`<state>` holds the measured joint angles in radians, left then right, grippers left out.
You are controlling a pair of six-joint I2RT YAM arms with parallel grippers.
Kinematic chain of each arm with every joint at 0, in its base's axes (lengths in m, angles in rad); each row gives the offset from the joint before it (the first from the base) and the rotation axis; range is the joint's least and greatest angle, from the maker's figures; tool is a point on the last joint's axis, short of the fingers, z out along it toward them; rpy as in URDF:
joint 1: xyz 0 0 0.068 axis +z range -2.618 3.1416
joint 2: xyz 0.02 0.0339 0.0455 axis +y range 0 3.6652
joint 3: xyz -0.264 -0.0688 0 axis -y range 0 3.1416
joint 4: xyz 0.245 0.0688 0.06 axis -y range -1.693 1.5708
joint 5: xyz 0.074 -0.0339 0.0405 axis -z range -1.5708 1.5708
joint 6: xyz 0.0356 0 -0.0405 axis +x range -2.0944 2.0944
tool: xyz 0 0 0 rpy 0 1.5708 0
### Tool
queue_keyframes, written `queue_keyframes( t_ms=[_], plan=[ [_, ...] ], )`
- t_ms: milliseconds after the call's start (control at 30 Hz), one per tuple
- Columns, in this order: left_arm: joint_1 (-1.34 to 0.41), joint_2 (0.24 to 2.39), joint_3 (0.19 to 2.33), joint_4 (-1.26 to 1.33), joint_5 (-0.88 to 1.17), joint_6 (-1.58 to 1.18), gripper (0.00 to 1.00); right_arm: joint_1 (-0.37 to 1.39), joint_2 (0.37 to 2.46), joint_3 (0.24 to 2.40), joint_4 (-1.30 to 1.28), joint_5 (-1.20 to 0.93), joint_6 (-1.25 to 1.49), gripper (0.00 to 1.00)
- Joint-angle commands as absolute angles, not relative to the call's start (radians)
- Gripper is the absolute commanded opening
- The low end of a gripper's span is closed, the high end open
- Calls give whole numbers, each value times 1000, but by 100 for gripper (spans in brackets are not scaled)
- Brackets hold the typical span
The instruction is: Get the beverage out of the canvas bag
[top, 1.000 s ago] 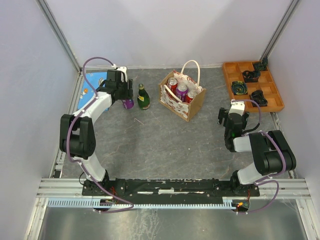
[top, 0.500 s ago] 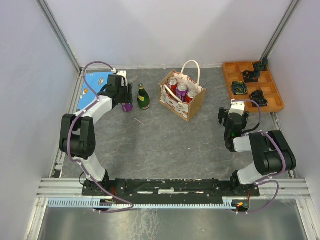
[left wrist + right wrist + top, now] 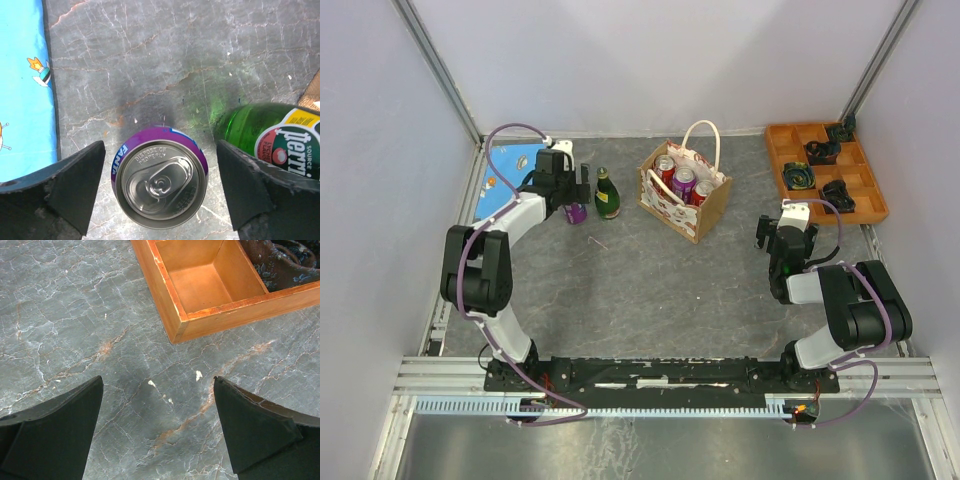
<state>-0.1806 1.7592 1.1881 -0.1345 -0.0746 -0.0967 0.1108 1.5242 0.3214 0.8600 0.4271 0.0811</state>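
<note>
Bag stands mid-table holding three cans, only their tops showing, labels unreadable. Left gripper is spread wide astride a purple can on the table, marked "FANTA" and "DISPOSE OF PROPERLY". A finger partly hides the green "Perrier" bottle. Right gripper gapes, holding nothing, beside the tray.

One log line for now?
left gripper open around purple Fanta can | right gripper open, empty | tan canvas bag holds three cans
</note>
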Motion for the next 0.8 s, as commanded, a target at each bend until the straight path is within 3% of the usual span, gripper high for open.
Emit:
queue_keyframes(
  t_ms=[0,367,567,767],
  plan=[
    [-182,1751,1239,-52,-93,-135,100,110,1517,347,908,429,81,99],
    [-181,1617,1317,-66,-81,-115,96,110,1516,347,908,429,81,99],
    [-198,1565,1464,-50,118,-53,92,110,1516,347,908,429,81,99],
    [-311,1703,1685,-135,264,36,92,110,1517,348,909,429,81,99]
  ],
)
